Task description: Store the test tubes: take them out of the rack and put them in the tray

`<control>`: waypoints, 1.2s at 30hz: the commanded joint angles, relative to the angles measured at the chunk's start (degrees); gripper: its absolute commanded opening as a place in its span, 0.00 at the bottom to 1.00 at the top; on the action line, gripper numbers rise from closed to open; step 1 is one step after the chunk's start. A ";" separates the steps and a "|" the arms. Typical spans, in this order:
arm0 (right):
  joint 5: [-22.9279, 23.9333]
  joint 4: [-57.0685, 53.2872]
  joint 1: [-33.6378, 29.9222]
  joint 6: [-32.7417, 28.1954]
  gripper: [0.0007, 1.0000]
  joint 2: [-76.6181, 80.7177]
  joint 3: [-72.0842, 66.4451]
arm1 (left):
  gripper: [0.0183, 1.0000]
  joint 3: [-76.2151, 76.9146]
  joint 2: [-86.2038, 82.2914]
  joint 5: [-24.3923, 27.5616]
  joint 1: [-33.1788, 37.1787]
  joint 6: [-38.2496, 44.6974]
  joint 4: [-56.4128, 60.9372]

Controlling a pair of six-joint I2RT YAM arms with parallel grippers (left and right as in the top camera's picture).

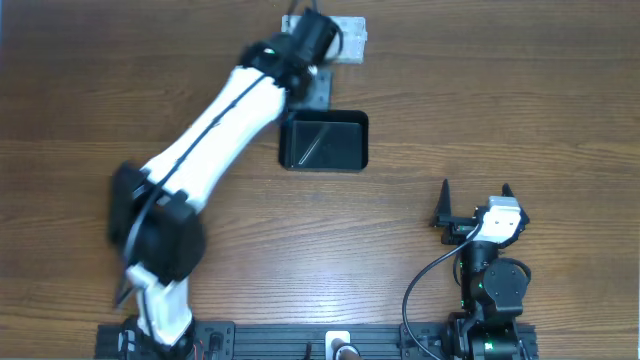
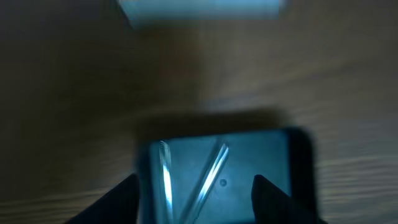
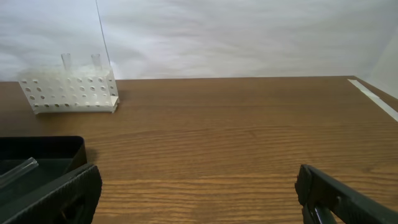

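Calls for a short reach from the left gripper, spread and empty over the tray (two tubes lying inside), to the upright test tubes in the rack just beyond, leaving the right gripper, also spread, well apart.

We are seeing bright, even light falling from above onto the table, with a soft shadow lying beside the tray. From the left wrist we are getting a dim, smeared picture, the test tubes catching pale glints. The rack is standing evenly lit.
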 commanded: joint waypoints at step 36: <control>0.70 -0.17 0.17 -0.07 0.99 -0.48 -0.33 | 1.00 -93.15 -101.85 11.80 29.16 24.13 53.20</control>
